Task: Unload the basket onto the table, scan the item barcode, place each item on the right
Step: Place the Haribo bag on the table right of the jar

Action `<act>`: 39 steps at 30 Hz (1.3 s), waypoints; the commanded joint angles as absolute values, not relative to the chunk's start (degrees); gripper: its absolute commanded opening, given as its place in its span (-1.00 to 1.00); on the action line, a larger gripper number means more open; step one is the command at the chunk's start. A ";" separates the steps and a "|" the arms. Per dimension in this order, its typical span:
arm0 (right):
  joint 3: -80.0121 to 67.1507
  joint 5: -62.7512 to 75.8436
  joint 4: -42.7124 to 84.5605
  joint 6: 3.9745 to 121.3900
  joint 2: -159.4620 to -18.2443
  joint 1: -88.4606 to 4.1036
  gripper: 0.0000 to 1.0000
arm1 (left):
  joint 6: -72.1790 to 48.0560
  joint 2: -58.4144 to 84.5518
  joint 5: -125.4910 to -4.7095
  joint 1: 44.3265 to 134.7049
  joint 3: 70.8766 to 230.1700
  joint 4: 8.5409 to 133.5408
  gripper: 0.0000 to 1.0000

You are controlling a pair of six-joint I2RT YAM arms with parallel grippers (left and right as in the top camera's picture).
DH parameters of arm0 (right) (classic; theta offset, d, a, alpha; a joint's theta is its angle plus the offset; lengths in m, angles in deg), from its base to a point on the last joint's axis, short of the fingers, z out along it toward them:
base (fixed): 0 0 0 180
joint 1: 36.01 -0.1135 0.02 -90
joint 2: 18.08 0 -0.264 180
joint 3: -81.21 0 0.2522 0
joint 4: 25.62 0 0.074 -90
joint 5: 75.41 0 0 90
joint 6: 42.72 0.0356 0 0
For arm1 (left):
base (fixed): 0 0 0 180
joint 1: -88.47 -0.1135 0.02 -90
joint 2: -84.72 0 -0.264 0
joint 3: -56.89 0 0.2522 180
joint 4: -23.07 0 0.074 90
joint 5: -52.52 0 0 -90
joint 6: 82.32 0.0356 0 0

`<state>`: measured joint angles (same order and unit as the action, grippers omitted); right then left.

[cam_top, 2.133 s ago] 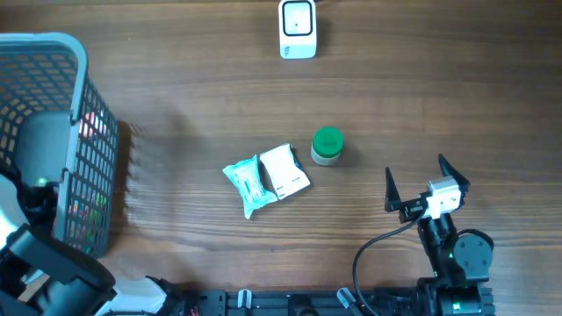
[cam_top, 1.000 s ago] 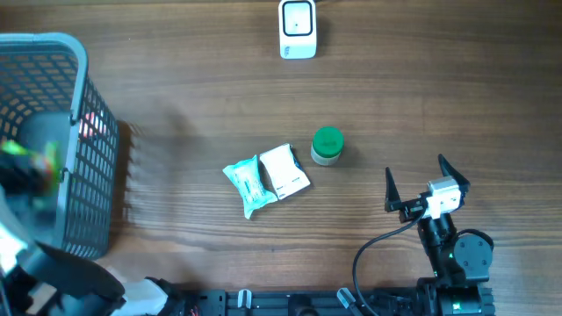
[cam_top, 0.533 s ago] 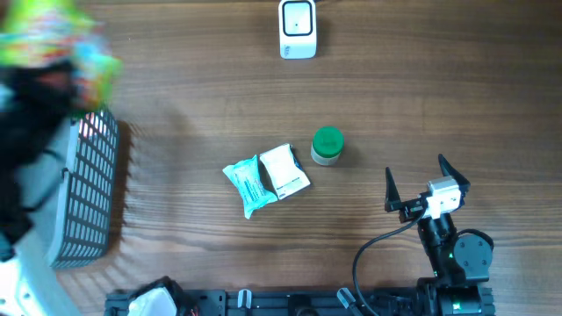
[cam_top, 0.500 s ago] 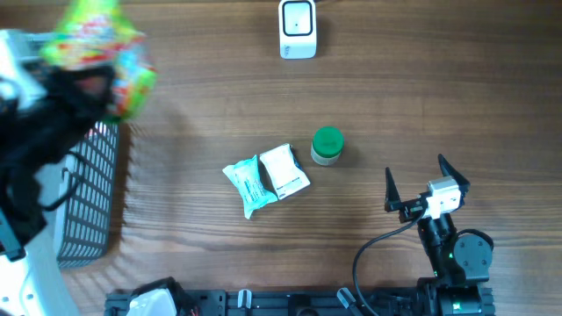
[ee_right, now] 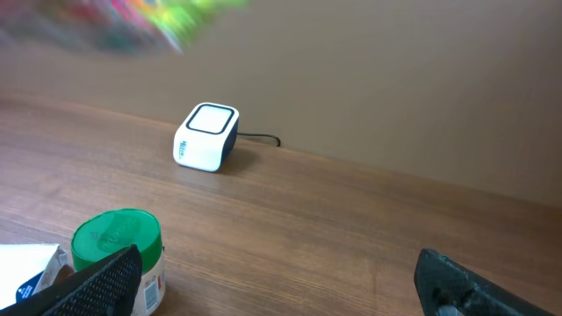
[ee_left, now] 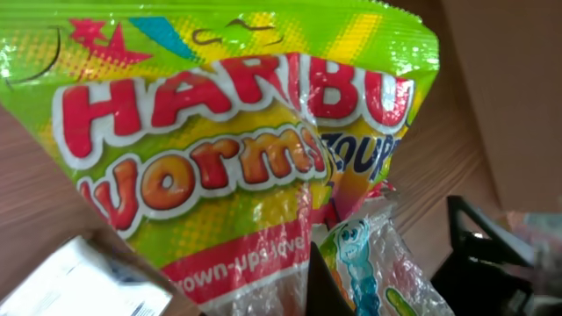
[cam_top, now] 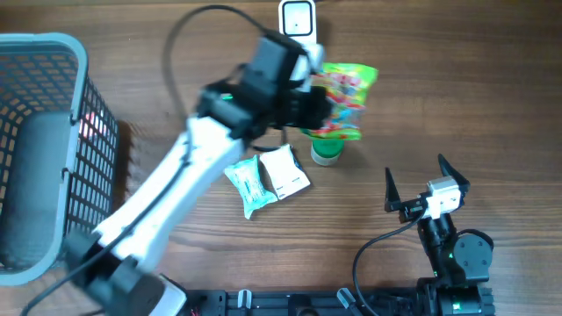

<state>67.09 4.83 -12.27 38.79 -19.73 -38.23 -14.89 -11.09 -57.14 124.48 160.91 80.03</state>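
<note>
holding haribo worms bag in closed left gripper beside scanner, right gripper wide open, empty

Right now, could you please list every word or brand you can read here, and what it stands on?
"HARIBO": red lettering on the candy bag, creased.
"Worms": red, below it, same bag.
"rown-ups love": white on the bag's red band, start cut off.
Blue word beside "Worms": folded, unreadable.
Print on the white packet, teal packet, jar and scanner: too small to read.
</note>
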 commanded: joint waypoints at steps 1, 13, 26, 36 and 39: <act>67.15 5.68 -12.46 38.25 -19.45 -38.41 1.00 | -16.18 -17.65 -56.49 128.74 161.17 73.28 -0.92; 67.15 5.68 -12.48 38.27 -19.45 -38.41 1.00 | -18.59 -35.51 -55.53 135.97 161.17 59.71 -0.92; 67.15 5.68 -12.46 38.27 -19.45 -38.41 0.99 | -39.50 -37.87 -36.53 135.97 161.17 70.96 -0.92; 67.15 5.68 -12.46 38.27 -19.45 -38.41 0.99 | -45.08 -36.80 -35.27 139.05 161.26 72.23 -0.92; 67.15 5.68 -12.46 38.27 -19.45 -38.41 0.99 | -45.08 -34.61 -35.27 139.58 162.68 71.82 0.45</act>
<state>67.09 4.83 -12.27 38.79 -19.73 -38.23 -45.14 -38.02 -36.01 138.62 160.91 72.34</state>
